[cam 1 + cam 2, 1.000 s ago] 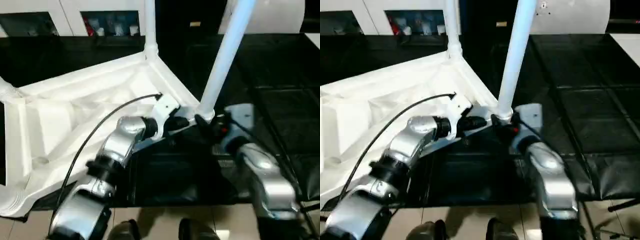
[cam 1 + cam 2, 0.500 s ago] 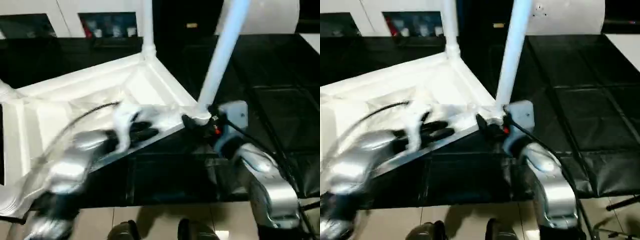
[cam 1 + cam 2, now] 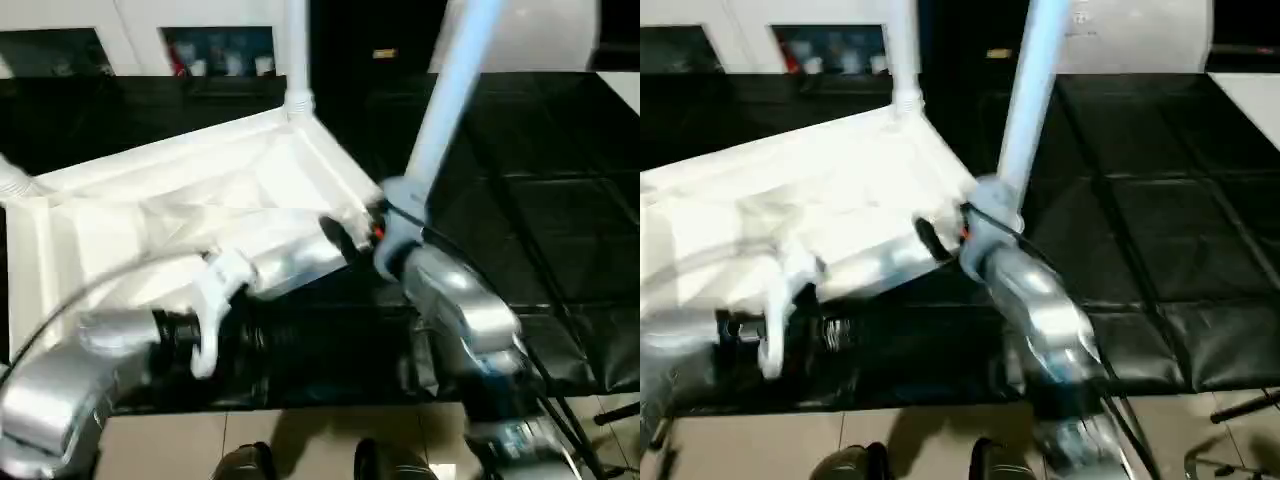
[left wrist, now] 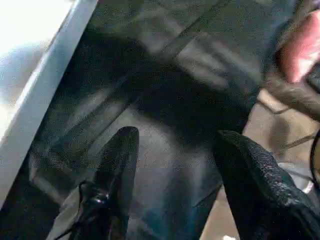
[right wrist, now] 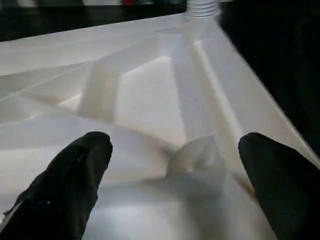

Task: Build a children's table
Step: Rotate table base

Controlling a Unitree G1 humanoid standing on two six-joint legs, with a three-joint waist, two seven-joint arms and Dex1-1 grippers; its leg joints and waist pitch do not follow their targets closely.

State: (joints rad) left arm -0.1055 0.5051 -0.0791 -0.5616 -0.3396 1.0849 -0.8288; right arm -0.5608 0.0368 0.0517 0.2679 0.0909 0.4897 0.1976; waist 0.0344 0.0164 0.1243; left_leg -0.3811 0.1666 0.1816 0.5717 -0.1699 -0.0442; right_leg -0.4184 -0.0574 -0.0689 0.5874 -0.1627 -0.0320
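The children's table (image 3: 150, 220) lies upside down on the black mat, ribbed underside up. One white leg (image 3: 297, 60) stands in the far corner socket. Another leg (image 3: 450, 90) rises from the near right corner, its base hidden behind my right wrist. My right gripper (image 3: 338, 236) points left over that corner. Its fingers (image 5: 80, 175) stand wide open above the ribs, with nothing held. My left gripper (image 3: 245, 335) hangs low at the near left, beside the table's rim (image 4: 45, 100). Its fingers (image 4: 117, 165) are apart over the mat, with nothing between them.
A white cabinet (image 3: 220, 45) with glass-fronted compartments stands at the back. The black mat (image 3: 560, 250) stretches to the right of the table. Pale floor (image 3: 300, 440) runs along the near edge. A third leg's stub (image 3: 12, 180) shows at the far left corner.
My left gripper has opened and drawn back from the near right corner toward the near left. The right arm has swung its gripper leftward over that corner.
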